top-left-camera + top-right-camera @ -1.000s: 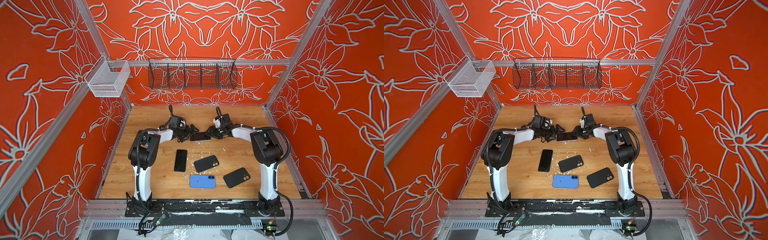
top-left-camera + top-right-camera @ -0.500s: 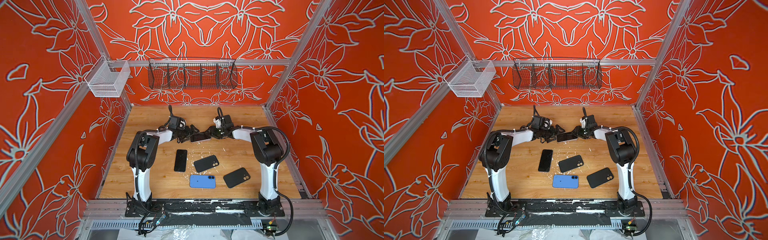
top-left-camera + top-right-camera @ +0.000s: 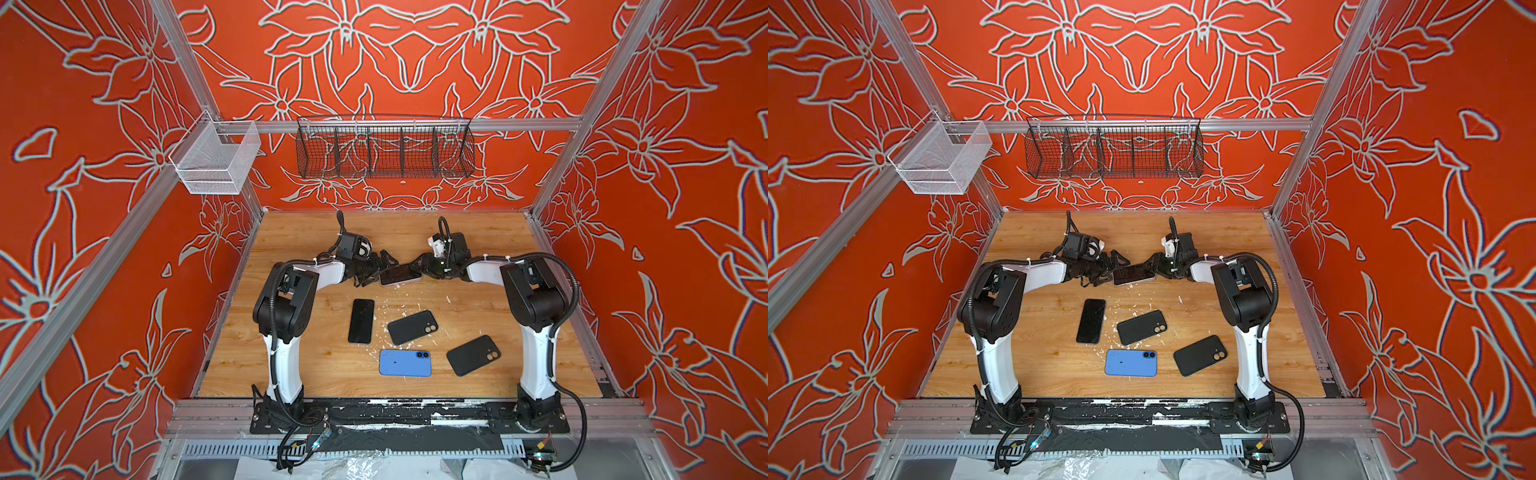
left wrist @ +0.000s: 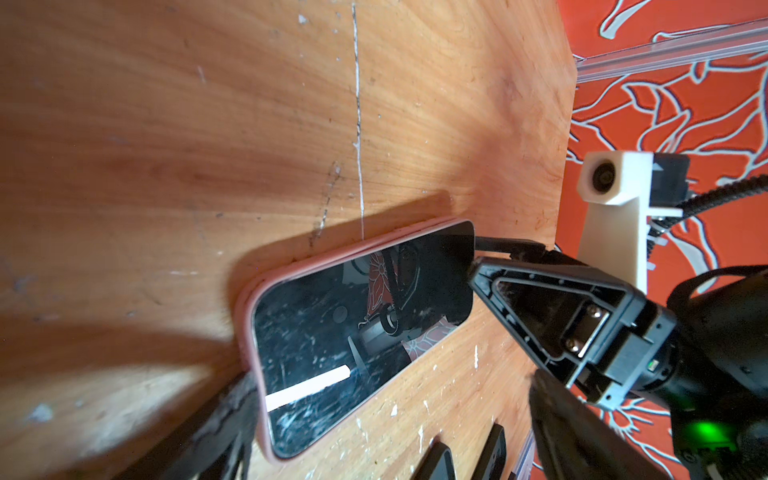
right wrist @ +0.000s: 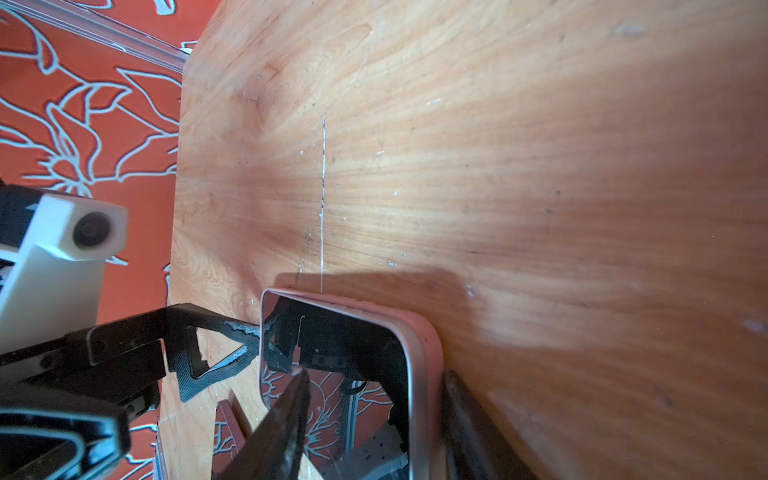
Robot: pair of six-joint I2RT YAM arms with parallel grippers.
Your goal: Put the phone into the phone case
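At the left we see the left gripper (image 3: pixel 376 271) low over the back half of the wooden table (image 3: pixel 478 232), its jaws spread wide and holding nothing. In the right wrist view one of its fingertips (image 5: pixel 239 332) touches the short end of the phone. The phone (image 3: pixel 400 274) lies screen up between the two grippers, near the middle of the table's back half. It sits in the pink case (image 4: pixel 249 316), whose rim shows around its edges. A thin seam runs along one long side, and we cannot tell whether that side is pressed fully home. To the right, the right gripper (image 3: pixel 420 268) meets the phone's other end. One finger (image 5: pixel 291 415) crosses above the screen and the other finger (image 5: pixel 469 415) lies against the outer side of the case, yet we cannot tell whether they clamp it or only rest there. Nearer the arm bases, well apart from all this, lie a spare phone (image 3: pixel 361 321) screen up, then an empty black phone (image 3: pixel 412 327) case with a blue phone (image 3: pixel 405 363) just in front of it, then a second empty black phone (image 3: pixel 473 355) case. The blue phone lies face down.
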